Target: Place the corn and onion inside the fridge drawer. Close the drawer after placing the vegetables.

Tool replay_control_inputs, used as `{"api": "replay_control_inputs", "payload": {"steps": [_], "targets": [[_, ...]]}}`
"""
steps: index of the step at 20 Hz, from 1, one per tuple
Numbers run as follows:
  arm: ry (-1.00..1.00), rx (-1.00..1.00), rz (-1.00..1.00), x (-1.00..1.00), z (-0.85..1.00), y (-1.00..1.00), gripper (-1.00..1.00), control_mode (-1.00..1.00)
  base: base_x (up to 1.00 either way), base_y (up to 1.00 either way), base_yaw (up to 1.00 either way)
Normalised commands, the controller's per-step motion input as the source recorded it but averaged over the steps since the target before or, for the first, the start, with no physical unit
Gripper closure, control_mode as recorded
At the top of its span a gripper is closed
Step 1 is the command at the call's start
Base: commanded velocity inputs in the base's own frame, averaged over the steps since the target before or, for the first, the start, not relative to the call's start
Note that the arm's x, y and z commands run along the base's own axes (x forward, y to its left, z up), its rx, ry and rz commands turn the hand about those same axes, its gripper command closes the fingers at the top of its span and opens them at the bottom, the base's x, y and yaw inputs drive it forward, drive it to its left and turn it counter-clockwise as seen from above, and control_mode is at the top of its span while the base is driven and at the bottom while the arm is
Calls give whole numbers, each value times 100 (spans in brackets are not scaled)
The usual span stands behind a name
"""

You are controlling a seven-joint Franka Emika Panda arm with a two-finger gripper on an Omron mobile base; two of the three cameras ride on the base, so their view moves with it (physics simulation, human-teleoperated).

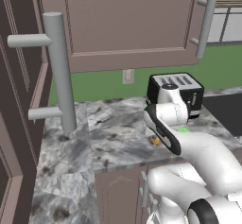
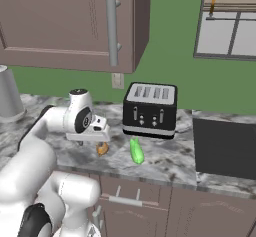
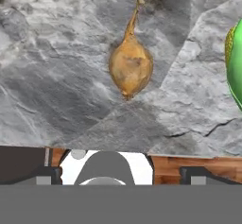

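The onion (image 3: 131, 65), an orange-brown bulb with a thin stem, lies on the marble counter (image 3: 56, 90) near its front edge. It also shows as a small orange spot, the onion (image 2: 103, 149) (image 1: 154, 140), just under the hand. My gripper (image 2: 96, 141) (image 3: 121, 173) hovers directly over it, open, with its dark fingertips (image 3: 47, 174) wide apart and nothing between them. The bright green corn (image 2: 136, 151) (image 3: 235, 62) lies a short way to the right of the onion, in front of the toaster; a sliver of the corn (image 1: 184, 130) peeks past the arm. The fridge drawer is out of view.
A black toaster (image 2: 150, 110) (image 1: 176, 93) stands at the back of the counter. A dark cooktop (image 2: 225, 148) lies to the right. Wall cabinets hang overhead, and a tall panel with a thick grey handle (image 1: 59, 72) stands at the left.
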Motion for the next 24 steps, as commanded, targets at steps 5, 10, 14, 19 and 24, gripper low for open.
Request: {"api": "replay_control_inputs", "payload": {"steps": [5, 10, 14, 19, 24], "targets": [[12, -1, 0, 14, -76, -22, -100, -100, 0, 0, 0], [1, 0, 0, 22, -31, -2, -100, -100, 0, 0, 0], [1, 0, 0, 26, 0, 0, -100, -100, 0, 0, 0], [0, 0, 0, 27, -5, -1, -100, -100, 0, 0, 0], [0, 0, 0, 35, -9, 0, -100, -100, 0, 0, 0]]}}
